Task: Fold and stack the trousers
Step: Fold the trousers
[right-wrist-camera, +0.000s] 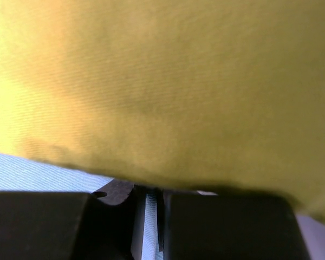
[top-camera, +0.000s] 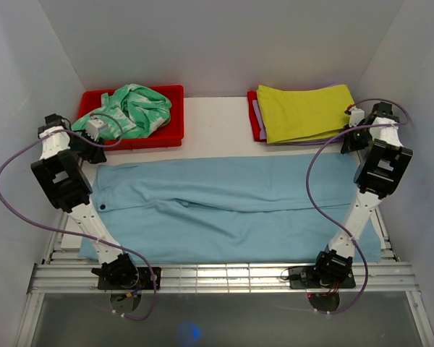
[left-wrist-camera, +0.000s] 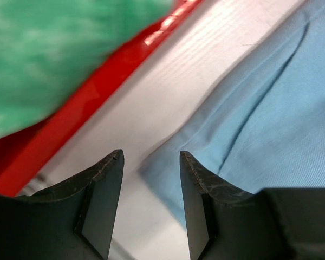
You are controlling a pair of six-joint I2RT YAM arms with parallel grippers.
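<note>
My right gripper (right-wrist-camera: pixel 149 201), low centre beneath the yellow cloth (right-wrist-camera: pixel 162 81), pinches an edge of the trousers (top-camera: pixel 231 210) for folding; my left gripper (left-wrist-camera: pixel 151 160) hovers, jaws apart, over their corner.

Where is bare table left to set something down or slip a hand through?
Widest bare patch: table between the left red tray and the right red tray, beyond the trousers. A narrow strip lies between the left red tray and the trousers. Elsewhere the trousers cover nearly all of it.
</note>
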